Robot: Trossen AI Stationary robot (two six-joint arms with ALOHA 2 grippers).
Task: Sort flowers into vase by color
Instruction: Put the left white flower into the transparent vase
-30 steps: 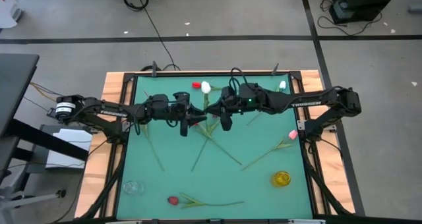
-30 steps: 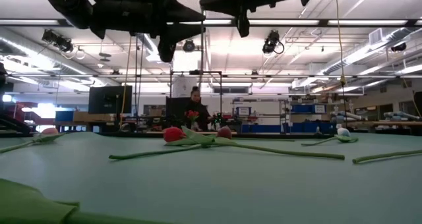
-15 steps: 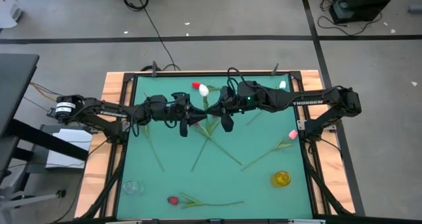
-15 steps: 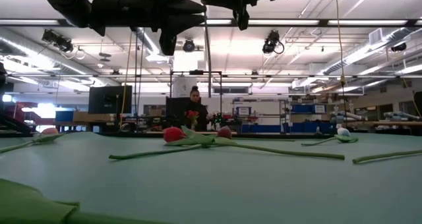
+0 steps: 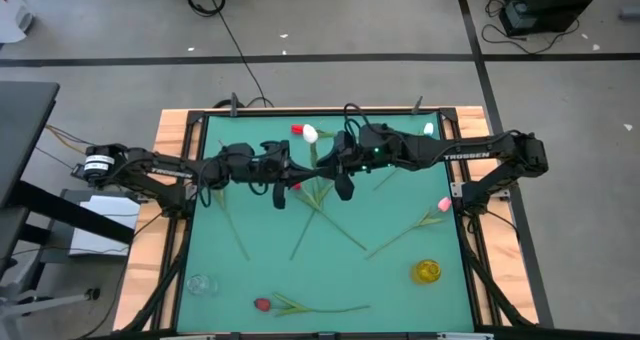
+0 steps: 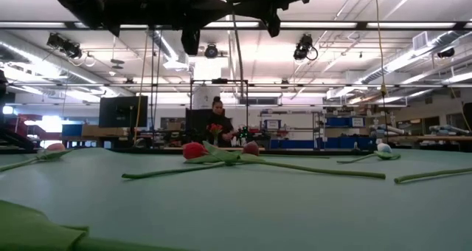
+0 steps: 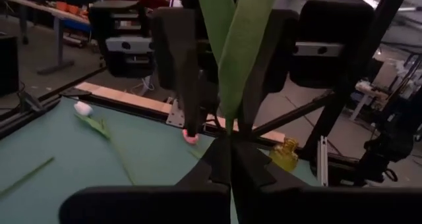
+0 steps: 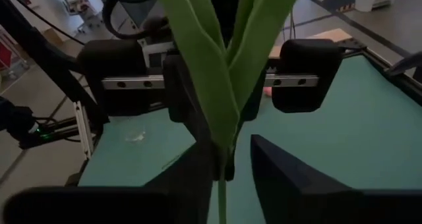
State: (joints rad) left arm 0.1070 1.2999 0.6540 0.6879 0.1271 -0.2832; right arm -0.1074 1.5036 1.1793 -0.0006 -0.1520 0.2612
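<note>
Near edge of the counter [image 5: 390,290]: a clear glass vase [image 5: 200,283] stands by the near-left corner, a yellow vase [image 5: 427,271] by the near-right corner, and a red tulip [image 5: 262,304] lies between them, its stem pointing toward the right side.

Middle of the counter: several loose green stems [image 5: 335,227] lie crossed. A pink tulip [image 5: 443,205] rests at the right edge.

Far half, above the counter: my two end effectors meet tip to tip over the centre line. My left end effector [image 5: 298,178] has its fingers together, clamped on the stem of the white tulip [image 5: 310,134], which is lifted clear of the counter. In the left wrist view the leaves rise straight from the pinch. My right end effector [image 5: 322,168] faces it with its fingers apart on either side of the same stem. The stem lies against one finger [image 8: 191,168], with a gap to the other.

Far edge: another red tulip head [image 5: 297,130] lies just beside the held white head. A second white tulip [image 5: 428,130] lies in the far-right corner.

Beyond the counter: a person [image 6: 218,118] stands in the room.
</note>
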